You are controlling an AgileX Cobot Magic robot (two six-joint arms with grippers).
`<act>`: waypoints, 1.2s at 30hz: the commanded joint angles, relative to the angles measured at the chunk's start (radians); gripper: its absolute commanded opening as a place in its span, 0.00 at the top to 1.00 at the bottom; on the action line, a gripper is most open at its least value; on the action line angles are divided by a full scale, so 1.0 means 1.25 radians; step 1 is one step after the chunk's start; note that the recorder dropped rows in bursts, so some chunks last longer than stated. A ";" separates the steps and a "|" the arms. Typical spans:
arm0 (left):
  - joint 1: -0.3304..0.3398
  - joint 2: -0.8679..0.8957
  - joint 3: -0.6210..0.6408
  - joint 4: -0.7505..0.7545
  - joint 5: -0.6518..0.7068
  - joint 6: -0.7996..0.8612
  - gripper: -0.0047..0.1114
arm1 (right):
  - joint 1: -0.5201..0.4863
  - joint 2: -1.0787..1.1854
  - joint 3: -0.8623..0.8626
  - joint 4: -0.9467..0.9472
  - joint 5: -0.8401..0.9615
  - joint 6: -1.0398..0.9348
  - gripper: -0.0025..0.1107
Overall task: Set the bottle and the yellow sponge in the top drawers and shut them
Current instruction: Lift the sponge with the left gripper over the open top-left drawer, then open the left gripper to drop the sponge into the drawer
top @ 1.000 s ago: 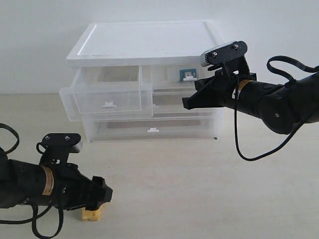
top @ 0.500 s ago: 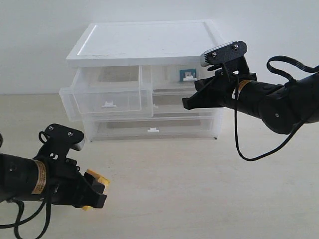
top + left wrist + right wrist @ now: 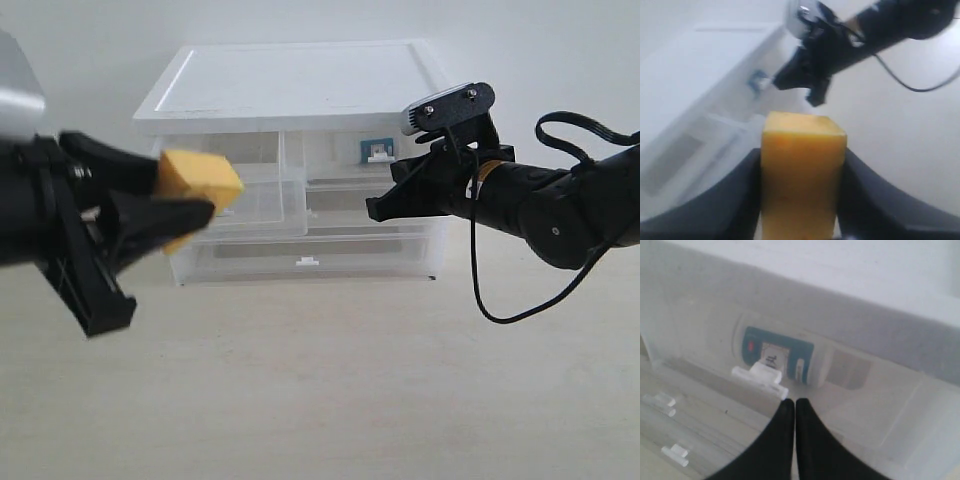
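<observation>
- Cabinet (image 3: pixel 290 85), white-topped, stands at the far middle of the table with its drawer fronts facing the near side, so both arms can reach them.
- Right arm is level with the top row. Right gripper (image 3: pixel 372 208) is clenched on nothing, tips pressed together just beside the tab handle (image 3: pixel 760 374) of the right top drawer (image 3: pixel 345 150). Judged parked there, since that drawer looks shut.
- Left top drawer (image 3: pixel 265 200) stands pulled out toward the near side, partly hidden by the left arm — judged left open to receive the sponge.
- Left gripper (image 3: pixel 186 190) is raised at the near left, about level with the open drawer, its fingers (image 3: pixel 735 195) grasping the yellow sponge (image 3: pixel 200 178) by two opposite faces. The block's free end pokes past the tips toward the cabinet. Judged mid-carry.
- Bottle (image 3: pixel 785 357) lies on its side inside the right top drawer, its blue-teal label showing through the translucent front — that half of the task looks done.
- Table (image 3: pixel 350 400): pale, matte, wood-toned.
- Wall (image 3: pixel 80 60): plain white, close behind the cabinet. Nothing else of the room shows.
</observation>
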 commanded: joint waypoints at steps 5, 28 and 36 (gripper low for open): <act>0.001 0.109 -0.208 0.142 0.055 0.359 0.93 | -0.010 0.006 -0.019 0.039 -0.004 -0.004 0.98; 0.253 0.475 -0.431 0.170 -0.344 0.224 0.93 | -0.010 0.006 -0.019 0.039 0.001 -0.008 0.98; 0.253 0.480 -0.431 0.170 -0.309 0.192 0.91 | -0.010 0.006 -0.019 0.041 -0.004 -0.009 0.98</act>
